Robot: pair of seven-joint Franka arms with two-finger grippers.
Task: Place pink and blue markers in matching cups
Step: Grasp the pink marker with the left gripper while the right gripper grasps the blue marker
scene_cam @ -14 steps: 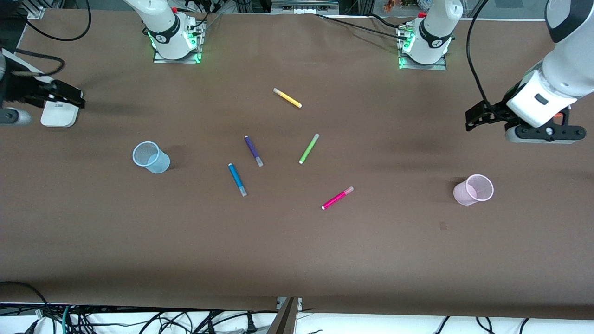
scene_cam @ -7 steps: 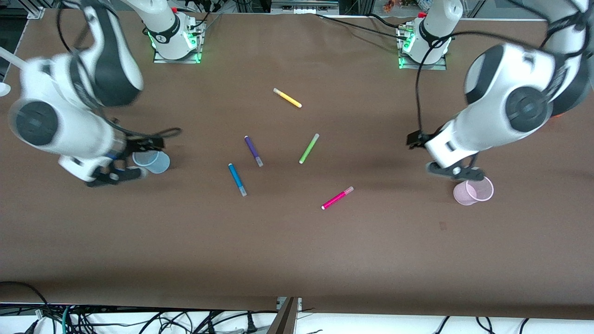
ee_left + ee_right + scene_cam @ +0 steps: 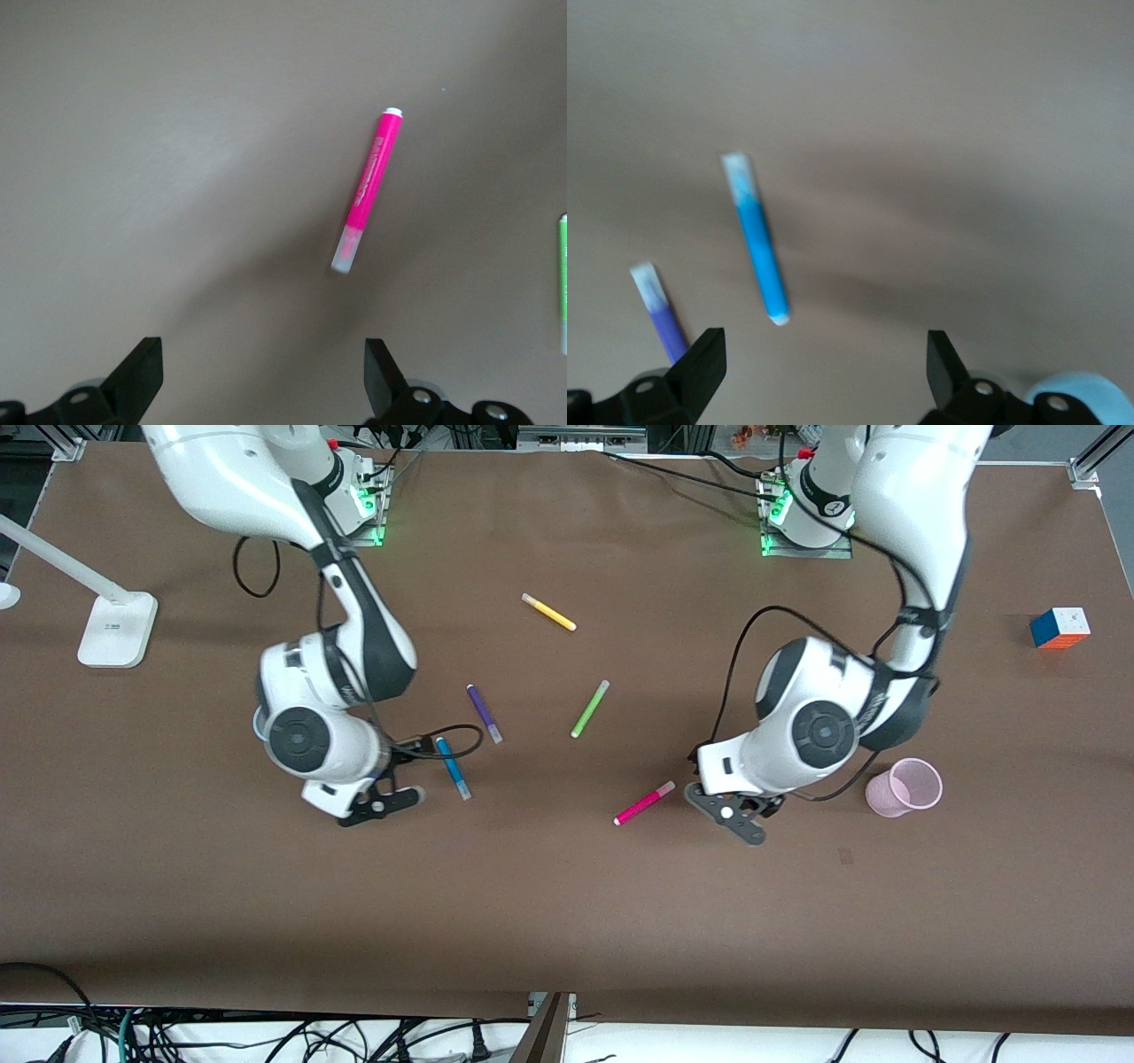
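Observation:
The blue marker (image 3: pixel 452 767) lies on the brown table, and the pink marker (image 3: pixel 644 803) lies nearer the left arm's end. My right gripper (image 3: pixel 376 802) hovers low beside the blue marker (image 3: pixel 759 239), fingers open and empty (image 3: pixel 824 367). My left gripper (image 3: pixel 733 817) hovers low beside the pink marker (image 3: pixel 368 190), open and empty (image 3: pixel 263 376). The pale pink cup (image 3: pixel 904 786) stands upright next to the left arm's wrist. The pale blue cup (image 3: pixel 1085 400) shows at the edge of the right wrist view; in the front view the right arm covers it.
A purple marker (image 3: pixel 484 713), a green marker (image 3: pixel 589 708) and a yellow marker (image 3: pixel 549 612) lie farther from the front camera than the two task markers. A colour cube (image 3: pixel 1059 627) sits at the left arm's end, a white lamp base (image 3: pixel 115 631) at the right arm's end.
Both arms have swung in from the table's ends, past the cups. The right gripper now hangs by the blue marker, the left gripper by the pink marker. No object has moved.

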